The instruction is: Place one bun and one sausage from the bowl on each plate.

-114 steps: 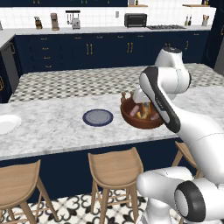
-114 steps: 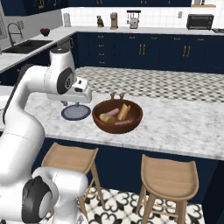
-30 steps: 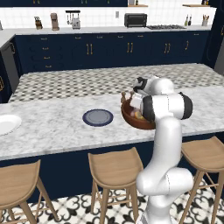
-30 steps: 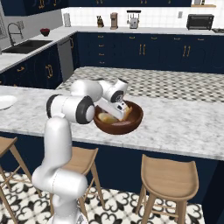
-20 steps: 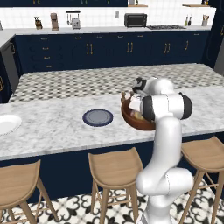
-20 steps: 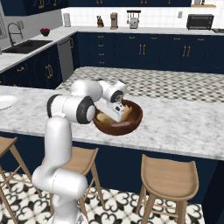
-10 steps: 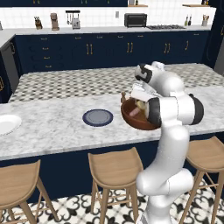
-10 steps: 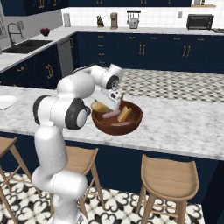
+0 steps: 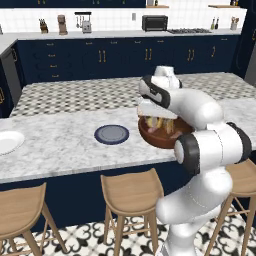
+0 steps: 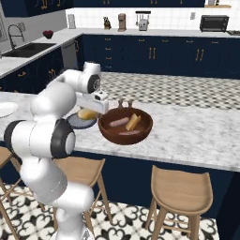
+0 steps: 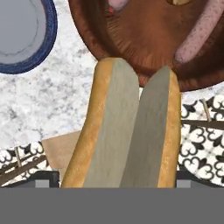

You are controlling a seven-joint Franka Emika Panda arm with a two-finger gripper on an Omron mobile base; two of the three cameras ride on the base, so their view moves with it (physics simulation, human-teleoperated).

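Left base view: both the dark blue-grey plate (image 9: 111, 134) and white plate (image 9: 7, 142) bare on the surface; right base view: sausages remain in bowl (image 10: 124, 131); hand view: fingers grasping split bun (image 11: 129, 127) near the bowl, nothing plated yet.

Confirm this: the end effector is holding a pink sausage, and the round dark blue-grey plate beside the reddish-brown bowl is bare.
One thing is wrong. The end effector is holding a split tan bun, not a pink sausage, as the hand view shows. The round dark blue-grey plate beside the reddish-brown bowl is bare, as stated.
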